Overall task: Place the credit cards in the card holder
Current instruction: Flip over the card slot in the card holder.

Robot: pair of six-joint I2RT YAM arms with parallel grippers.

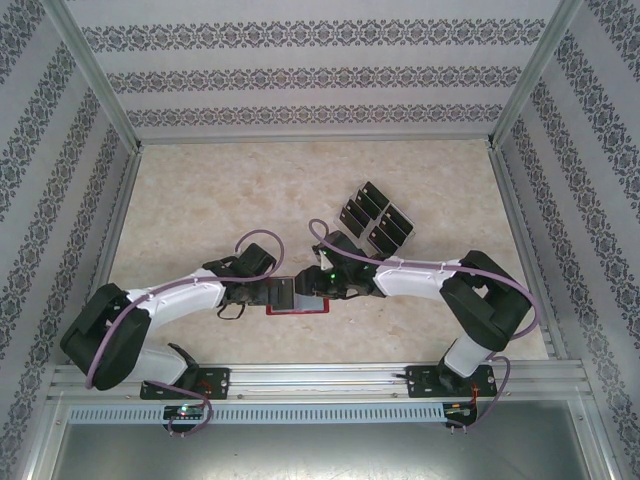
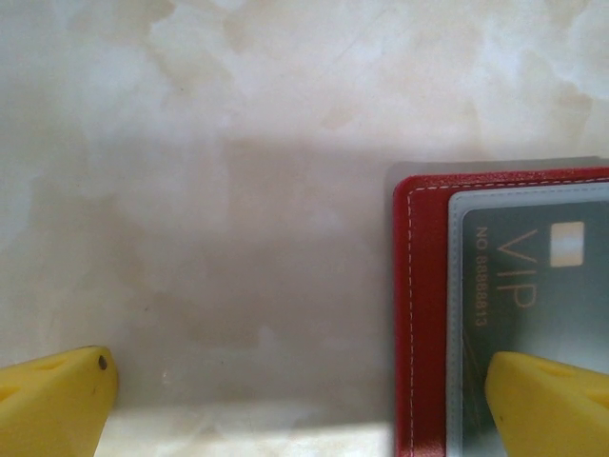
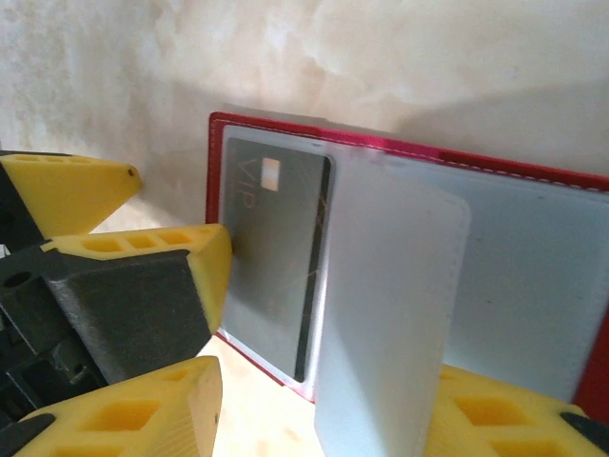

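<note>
Shows open red card holder (image 1: 300, 309) at lower centre, credit cards (image 1: 375, 218) above right. Finds left gripper (image 2: 300, 381) splayed wide over it, right gripper (image 3: 328, 400) half open astride a lifted pocket leaf (image 3: 390, 286). Pin holder flat; slide next card squarely under leaf

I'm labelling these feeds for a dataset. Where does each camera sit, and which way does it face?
Top external: above and behind the bases, looking down on the table; both arms, left gripper and right gripper at the card holder.
Left wrist: faces down past its wide-open fingers at the card holder's edge.
Right wrist: faces the open card holder, own fingers below.
Shared: both wrist views show the VIP card.
</note>
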